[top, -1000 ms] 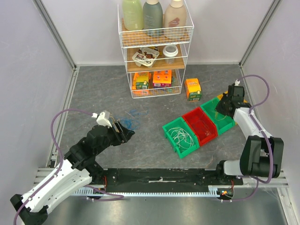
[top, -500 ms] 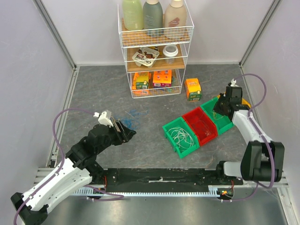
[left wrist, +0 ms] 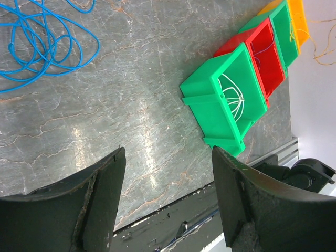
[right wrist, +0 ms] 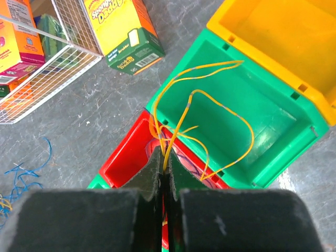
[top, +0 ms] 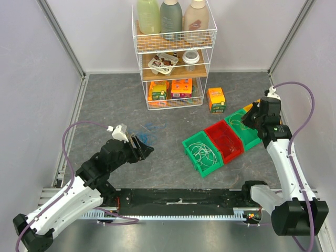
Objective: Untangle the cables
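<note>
My right gripper (right wrist: 165, 160) is shut on a thin yellow cable (right wrist: 233, 113), held above the join of the red bin (right wrist: 128, 152) and the far green bin (right wrist: 262, 105). The cable's loops hang over that green bin. In the top view the right gripper (top: 251, 116) is over the right end of the bin row. A blue cable (left wrist: 42, 37) lies in loose loops on the floor and also shows in the top view (top: 147, 134). A white cable (top: 205, 152) lies in the near green bin (top: 190, 153). My left gripper (left wrist: 168, 153) is open and empty above bare floor, in front of the blue cable.
A yellow bin (right wrist: 278, 47) ends the bin row by the right wall. An orange and green carton (top: 216, 100) stands behind the bins. A white wire shelf rack (top: 173, 63) with bottles and boxes stands at the back centre. Metal rails run along the left and near edges.
My right arm has risen, drawing the yellow cable up over the far green bin. My left arm has barely shifted.
</note>
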Robot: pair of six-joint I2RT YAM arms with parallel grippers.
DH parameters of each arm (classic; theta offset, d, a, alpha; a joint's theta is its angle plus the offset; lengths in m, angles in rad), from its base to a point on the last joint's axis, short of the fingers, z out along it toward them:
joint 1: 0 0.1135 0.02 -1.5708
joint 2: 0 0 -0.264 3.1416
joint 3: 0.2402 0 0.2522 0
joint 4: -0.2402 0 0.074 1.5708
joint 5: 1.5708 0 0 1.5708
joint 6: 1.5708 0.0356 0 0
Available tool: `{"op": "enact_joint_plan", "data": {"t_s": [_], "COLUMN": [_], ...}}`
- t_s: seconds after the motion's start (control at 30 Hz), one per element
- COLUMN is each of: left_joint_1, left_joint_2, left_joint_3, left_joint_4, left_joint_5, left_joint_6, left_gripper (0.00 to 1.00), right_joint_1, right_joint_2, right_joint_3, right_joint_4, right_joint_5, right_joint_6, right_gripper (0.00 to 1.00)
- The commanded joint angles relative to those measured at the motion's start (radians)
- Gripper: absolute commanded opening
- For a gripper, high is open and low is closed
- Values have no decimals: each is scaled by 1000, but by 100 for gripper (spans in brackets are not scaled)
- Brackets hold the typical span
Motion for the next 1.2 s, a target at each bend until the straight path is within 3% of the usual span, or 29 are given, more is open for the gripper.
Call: {"op": "enact_joint_plan", "data": {"t_s": [0.0, 0.17, 0.47, 0.77, 0.97, 1.07, 1.17], "left_joint_1": [-3, -3, -3, -3, -3, -3, -3], "left_joint_2": [-20, -53, -65, -74, -57, -53, -39], "left_joint_3": [0, -5, -2, 3, 2, -8, -9], "left_joint_4": [26, 8, -7, -23, -17, -6, 6], "left_joint_5": [2, -10, -10, -27, -29, -27, -18], "left_joint_6": [0, 1, 6, 10, 12, 6, 3], "left_gripper": [73, 73, 73, 73, 73, 73, 73], "right_joint_1": [-16, -31, -115, -186, -183, -166, -151], "right_joint_2": [-25, -6, 104, 323, 385, 368, 347], "right_joint_3": [8, -12, -49, -31, 11, -17, -44], "right_joint_4": [-52, -81, -7, 167, 235, 244, 255], "right_joint_5": [-36, 24, -35, -104, -150, -136, -136], "right_joint_6": [81, 145, 251, 207, 4, -30, -63], "right_gripper": [0, 0, 0, 0, 0, 6, 27]}}
